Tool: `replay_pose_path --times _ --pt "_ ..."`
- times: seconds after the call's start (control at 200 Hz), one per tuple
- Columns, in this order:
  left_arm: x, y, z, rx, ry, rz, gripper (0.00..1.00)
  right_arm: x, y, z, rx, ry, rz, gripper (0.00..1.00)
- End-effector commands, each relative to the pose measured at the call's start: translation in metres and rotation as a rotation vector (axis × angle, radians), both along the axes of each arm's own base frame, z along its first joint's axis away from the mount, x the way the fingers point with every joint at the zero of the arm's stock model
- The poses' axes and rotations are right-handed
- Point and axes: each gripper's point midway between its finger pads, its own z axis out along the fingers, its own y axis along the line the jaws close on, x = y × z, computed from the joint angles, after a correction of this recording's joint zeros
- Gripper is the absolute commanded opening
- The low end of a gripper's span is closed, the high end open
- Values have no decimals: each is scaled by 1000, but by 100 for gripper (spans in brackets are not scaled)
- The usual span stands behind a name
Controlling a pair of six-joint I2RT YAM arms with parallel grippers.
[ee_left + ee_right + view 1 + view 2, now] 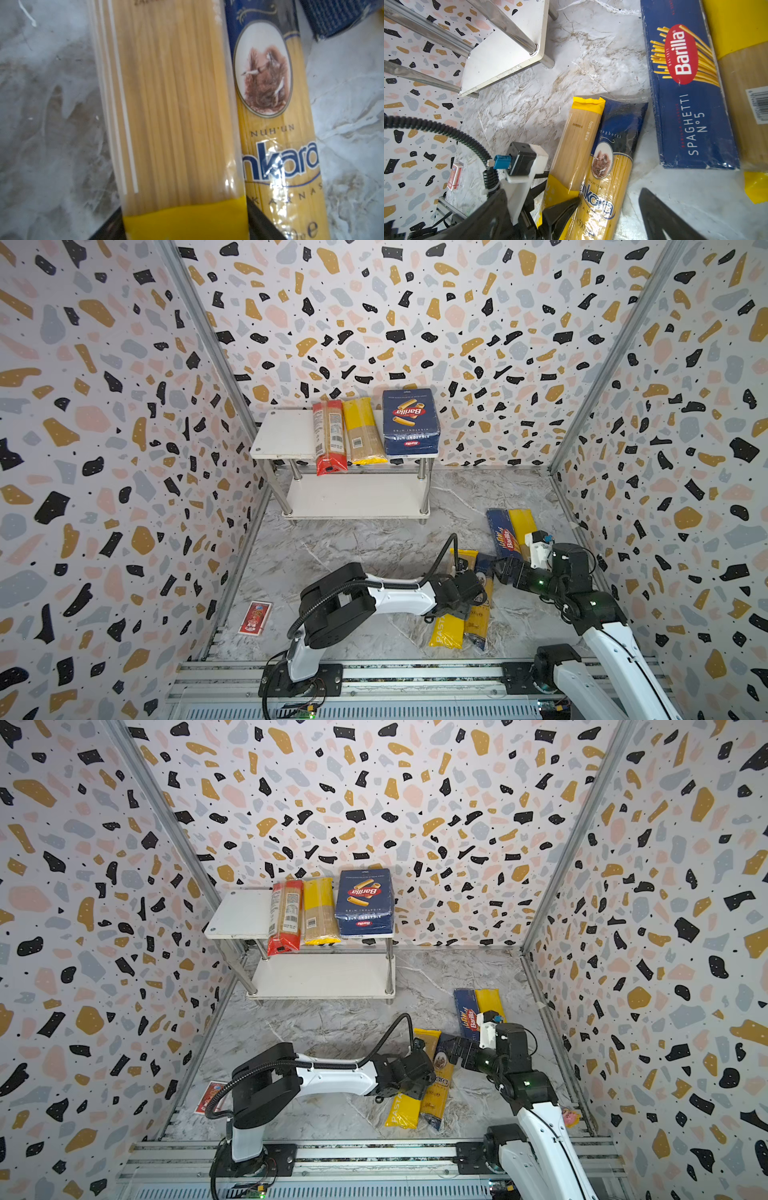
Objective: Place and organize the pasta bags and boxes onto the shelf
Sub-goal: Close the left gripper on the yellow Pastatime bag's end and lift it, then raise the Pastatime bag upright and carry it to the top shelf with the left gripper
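**Left jaws astride the PASTATIME bag, right jaws wide open**

The shelf (282, 435) stands against the back wall. On its top board, from left to right, I see the red-ended bag (330, 435), a yellow-ended bag (362, 431) and the rigatoni box (410, 423). All three sit side by side toward the right end. The red-ended bag overhangs the front edge.

Four packages are on the counter (353, 547). The spaghetti box (503, 533) lies near the right wall with a second yellow-ended bag (522, 522) just beside it. Nearer the arms, the PASTATIME bag (448, 630) and the ankara bag (482, 614) lie alongside each other, long edges touching.

The left gripper (182, 203) is down over the PASTATIME bag. In the left wrist view I see one dark finger at each long edge, near the yellow end. The bag lies flat on the counter. I cannot tell whether the jaws are actually squeezing it.

The right gripper (610, 207) is well above the counter between the ankara bag and the spaghetti box. Its jaws are spread wide and hold nothing. One fingertip is well above the ankara bag's level.

A small red packet (255, 617) lies by the left wall, well apart from everything else.
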Motion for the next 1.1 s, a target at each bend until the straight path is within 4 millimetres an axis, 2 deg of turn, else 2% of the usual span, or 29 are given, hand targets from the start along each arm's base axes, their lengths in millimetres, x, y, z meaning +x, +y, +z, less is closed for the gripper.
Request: replay_pose_path --times 0.0,0.03,0.175,0.25,0.375,0.656,0.911,1.091 --pt "-33 28 -64 154 131 -61 57 1 2 5 5 -30 20 99" --pt "-33 29 -65 151 134 -62 52 1 2 5 5 -29 19 99" --pt "-33 36 -65 175 127 -62 13 1 2 5 9 -28 25 99" --pt "-33 40 -58 177 117 -63 0 1 2 5 10 -28 27 99" --pt "-28 49 -34 170 82 -56 0 2 3 4 11 -24 30 99" --pt "-21 58 40 78 -1 -32 0 3 6 7 25 -25 43 99" --pt "-12 82 129 -30 -125 40 0 6 14 21 62 -47 83 99" --pt "-7 102 184 -104 -206 96 0 6 20 32 82 -69 119 99"
